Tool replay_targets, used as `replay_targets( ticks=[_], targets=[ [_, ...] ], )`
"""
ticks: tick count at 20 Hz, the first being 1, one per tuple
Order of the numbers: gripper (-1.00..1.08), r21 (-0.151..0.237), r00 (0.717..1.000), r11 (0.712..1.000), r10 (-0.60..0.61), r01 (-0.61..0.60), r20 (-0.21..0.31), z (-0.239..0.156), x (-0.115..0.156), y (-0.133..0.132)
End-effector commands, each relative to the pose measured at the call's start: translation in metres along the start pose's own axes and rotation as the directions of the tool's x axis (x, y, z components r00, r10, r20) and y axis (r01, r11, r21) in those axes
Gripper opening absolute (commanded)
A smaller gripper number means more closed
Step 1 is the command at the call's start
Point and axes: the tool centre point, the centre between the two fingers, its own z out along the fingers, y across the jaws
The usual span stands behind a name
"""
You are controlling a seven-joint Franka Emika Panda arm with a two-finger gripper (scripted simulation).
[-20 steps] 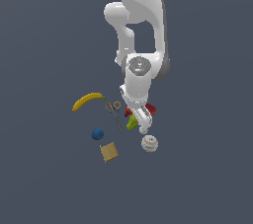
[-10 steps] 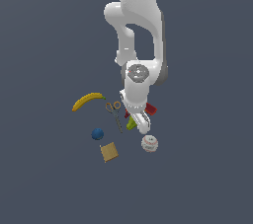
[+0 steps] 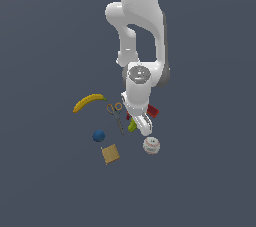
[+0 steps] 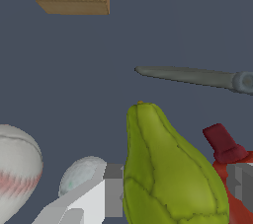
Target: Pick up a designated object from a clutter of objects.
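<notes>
Exterior view: The white arm reaches down into the clutter, its hand (image 3: 137,126) lowered over the pear (image 3: 132,126), of which only a green sliver shows beside the wrist. Relative to the pear, the scissors (image 3: 116,115) lie just beside it on the exterior view's left, the banana (image 3: 89,102) farther that way, the red drill (image 3: 152,111) partly hidden behind the hand, the baseball (image 3: 151,145) near and in front, and the blue ball (image 3: 98,135) and tan block (image 3: 110,154) well apart. The pear rests on the dark surface (image 3: 210,171).

Wrist view: The pear (image 4: 168,168) fills the space between the two fingers (image 4: 111,191), which stand spread on either side of its body; whether the pads touch it cannot be told. The drill (image 4: 232,168) sits just beside the pear, the scissor blade (image 4: 188,76) beyond its stem.

Progress: Judged from these views, approach and descent appear complete; closing on the pear and lifting remain.
</notes>
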Motion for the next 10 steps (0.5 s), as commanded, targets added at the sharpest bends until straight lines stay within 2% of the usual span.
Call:
replay_targets(
  ticks=[1,5,6,10],
  targets=[
    [-1.00,-0.035,1.000,0.999,-0.005,0.005,0.015,0.020,-0.008,0.012],
    [-1.00,-0.035,1.000,0.999,-0.005,0.005,0.015,0.020,-0.008,0.012],
    [-1.00,0.000,1.000,1.000,-0.001,0.001,-0.001,0.000,0.000,0.000],
    [-1.00,0.000,1.000,1.000,-0.001,0.001,-0.001,-0.004,0.002,0.002]
  ],
)
